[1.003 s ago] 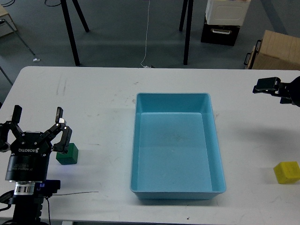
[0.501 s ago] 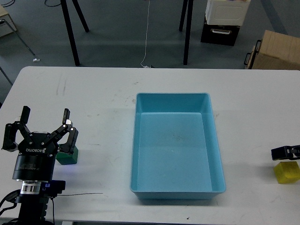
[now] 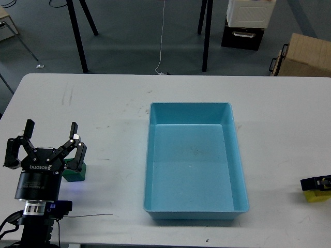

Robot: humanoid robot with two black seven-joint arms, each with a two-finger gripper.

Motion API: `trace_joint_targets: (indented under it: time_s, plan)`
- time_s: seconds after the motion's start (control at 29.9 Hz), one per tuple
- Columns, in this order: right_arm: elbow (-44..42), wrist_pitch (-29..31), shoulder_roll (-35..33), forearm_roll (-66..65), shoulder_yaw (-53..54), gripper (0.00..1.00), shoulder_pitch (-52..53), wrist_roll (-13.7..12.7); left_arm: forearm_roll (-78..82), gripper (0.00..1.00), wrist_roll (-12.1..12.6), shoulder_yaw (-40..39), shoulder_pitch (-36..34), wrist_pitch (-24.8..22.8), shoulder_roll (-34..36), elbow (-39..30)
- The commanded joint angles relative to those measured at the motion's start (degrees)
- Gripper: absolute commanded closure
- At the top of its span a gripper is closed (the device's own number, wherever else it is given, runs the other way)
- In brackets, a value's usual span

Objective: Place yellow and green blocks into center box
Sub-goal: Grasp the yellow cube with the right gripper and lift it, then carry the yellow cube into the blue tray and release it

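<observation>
A green block [image 3: 75,174] lies on the white table at the left, partly hidden behind my left gripper [image 3: 50,140]. The left gripper is open, with its fingers spread above and just left of the block. A yellow block [image 3: 312,196] lies at the table's right edge; only its lower part shows. My right gripper [image 3: 316,183] is a small dark shape right on top of the yellow block, and its fingers cannot be told apart. The blue box [image 3: 149,170] stands empty in the middle of the table.
A thin black cable [image 3: 88,215] runs along the table's front left. Beyond the table are black stand legs [image 3: 77,36], a black crate with a white bin [image 3: 244,31] and a wooden cabinet [image 3: 302,57] at the far right.
My right gripper has dropped from the upper right down onto the yellow block, covering its top. My left gripper has sunk slightly toward the green block.
</observation>
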Motion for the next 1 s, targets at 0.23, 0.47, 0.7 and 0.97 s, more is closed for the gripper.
trace_joint_targets:
  time_s: [0.23, 0.47, 0.7, 0.97]
  plan:
    - [0.66, 0.06, 0.40, -0.17, 0.51, 1.00, -1.20, -1.60, 0.08, 0.00, -0.46, 1.61, 0.47, 0.00, 0.06, 0.12]
    - [5.67, 0.06, -0.39, 0.97, 8.15, 1.00, 1.08, -1.78, 0.17, 0.00, -0.46, 1.52, 0.30, 0.00, -1.00, 0.12]
    - [-2.66, 0.94, 19.00, 17.65, 4.23, 1.00, 25.49, -1.69, 0.17, 0.00, -0.46, 1.43, -0.32, 0.00, -0.91, -0.05]
    - [-15.59, 0.85, 47.31, 20.40, -5.98, 1.00, 27.55, -2.04, 0.17, 0.00, -0.55, 0.64, -0.14, 0.00, -0.82, -0.05]
